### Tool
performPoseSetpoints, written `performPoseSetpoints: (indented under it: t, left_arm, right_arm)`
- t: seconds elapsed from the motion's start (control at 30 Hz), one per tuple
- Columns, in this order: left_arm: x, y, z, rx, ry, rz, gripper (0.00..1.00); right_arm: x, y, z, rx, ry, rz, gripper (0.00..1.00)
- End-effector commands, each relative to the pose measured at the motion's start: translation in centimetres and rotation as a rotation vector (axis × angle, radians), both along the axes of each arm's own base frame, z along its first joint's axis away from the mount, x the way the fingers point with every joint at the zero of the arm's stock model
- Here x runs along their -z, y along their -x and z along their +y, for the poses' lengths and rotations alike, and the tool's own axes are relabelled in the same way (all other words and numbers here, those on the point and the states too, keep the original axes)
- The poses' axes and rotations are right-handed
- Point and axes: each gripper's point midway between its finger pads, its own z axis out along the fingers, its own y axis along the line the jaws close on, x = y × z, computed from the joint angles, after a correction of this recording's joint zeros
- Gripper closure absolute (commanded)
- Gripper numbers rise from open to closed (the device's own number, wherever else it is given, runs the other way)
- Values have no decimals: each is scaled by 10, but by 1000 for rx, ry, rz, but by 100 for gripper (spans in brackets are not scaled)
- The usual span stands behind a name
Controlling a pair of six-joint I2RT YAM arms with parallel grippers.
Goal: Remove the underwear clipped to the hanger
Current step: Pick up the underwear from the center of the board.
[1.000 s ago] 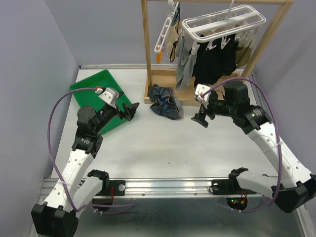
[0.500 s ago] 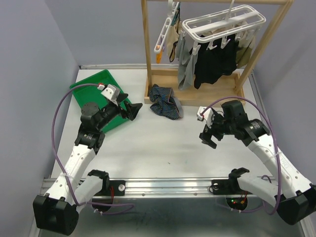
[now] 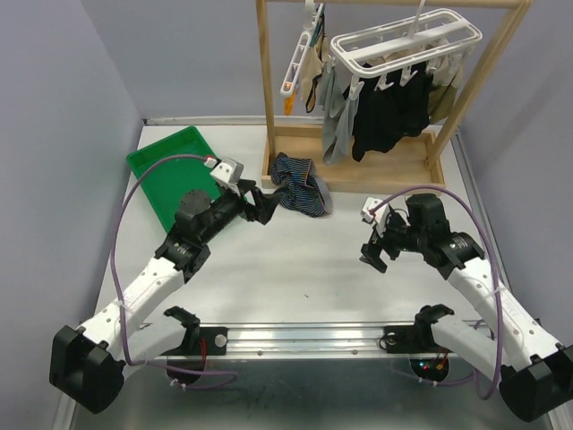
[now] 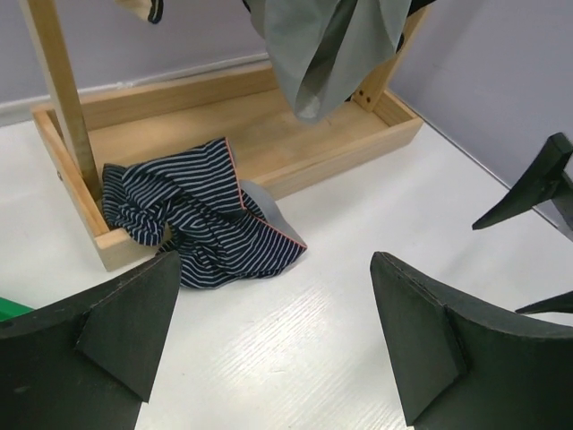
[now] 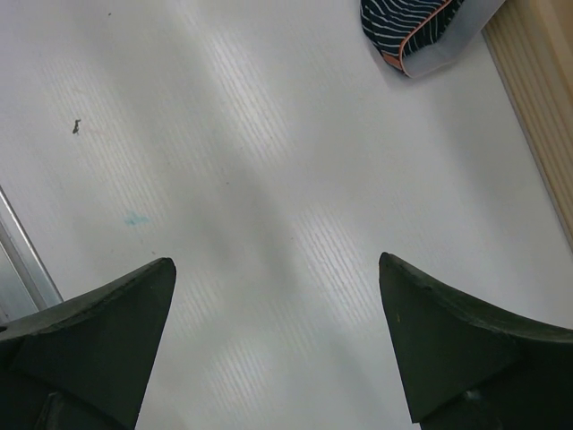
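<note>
White tabletop (image 3: 295, 260), plain pale walls behind; findings taken from the left. A green tray (image 3: 166, 170) sits at the far left corner. The left gripper (image 3: 265, 204) reaches high toward the middle, jaws spread wide and holding nothing; its wrist view looks straight onto the navy striped underwear (image 4: 201, 224). That garment is off the clips. It lies crumpled over the front lip of the wooden rack (image 3: 269, 90), partly on the rack's base and partly on the table, just beyond the left gripper's fingertips. To the right of it, the white clip hanger (image 3: 407, 40) hangs from the rack's top bar and is loaded: a grey piece (image 3: 333, 116), black pieces (image 3: 385, 112) and a tan piece (image 3: 443, 85) remain pinned. The right gripper (image 3: 374, 255) hovers over bare table, well apart from the rack, jaws fully spread and empty. Assessment: one garment is down and several are left to unclip, so the job is in its early part; the fallen piece looks to be the left arm's immediate concern.
</note>
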Motion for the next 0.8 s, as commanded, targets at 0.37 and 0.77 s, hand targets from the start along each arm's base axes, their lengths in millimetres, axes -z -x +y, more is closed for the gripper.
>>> performPoseSetpoints:
  t: [0.37,0.77]
  left_arm:
    - [38,-21,-41,-332,134,113,1]
    - [88,-68,-92,-516,209,372,1]
  right_arm:
    - [-7,-25,-16,96,30,-132,0]
    - [5,-33,-23,140,63,-100,0]
